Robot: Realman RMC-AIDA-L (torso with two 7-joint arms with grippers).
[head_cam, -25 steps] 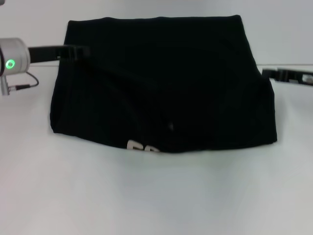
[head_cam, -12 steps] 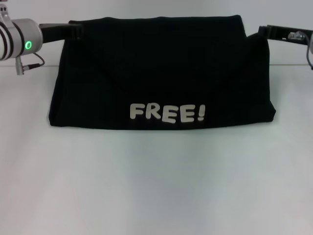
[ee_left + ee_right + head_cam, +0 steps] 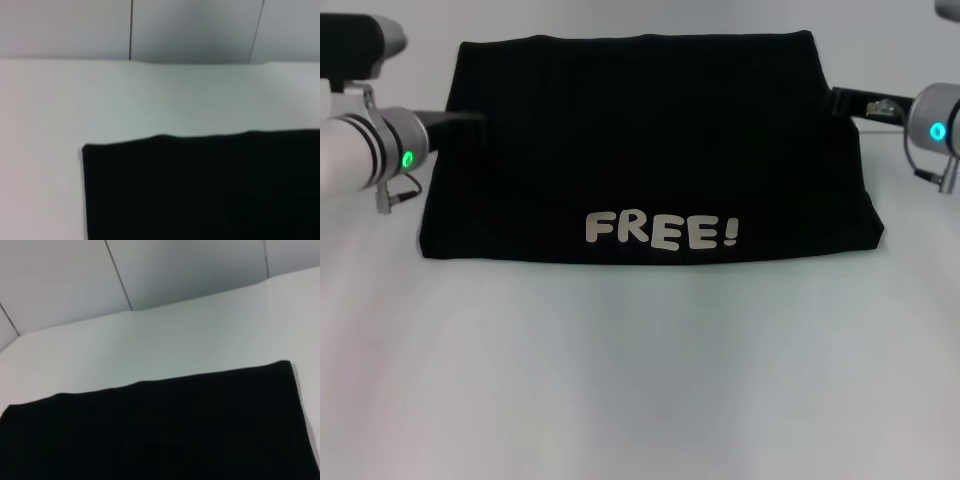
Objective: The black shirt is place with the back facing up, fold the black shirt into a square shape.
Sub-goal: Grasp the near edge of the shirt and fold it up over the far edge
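Black shirt [image 3: 650, 150] lies folded mid-table [image 3: 640, 380], white lettering up along its near edge. Left gripper [image 3: 470, 118] at shirt's left edge, right gripper [image 3: 835, 100] at right edge; we cannot tell their grip. We judge: release evenly, withdraw outward, avoid dragging fold.

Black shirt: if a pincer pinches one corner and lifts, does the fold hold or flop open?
Likely flops: the black shirt is soft fabric in loose layers, edges wavy. Probably light, so it would drag rather than slide as one piece on the white table.
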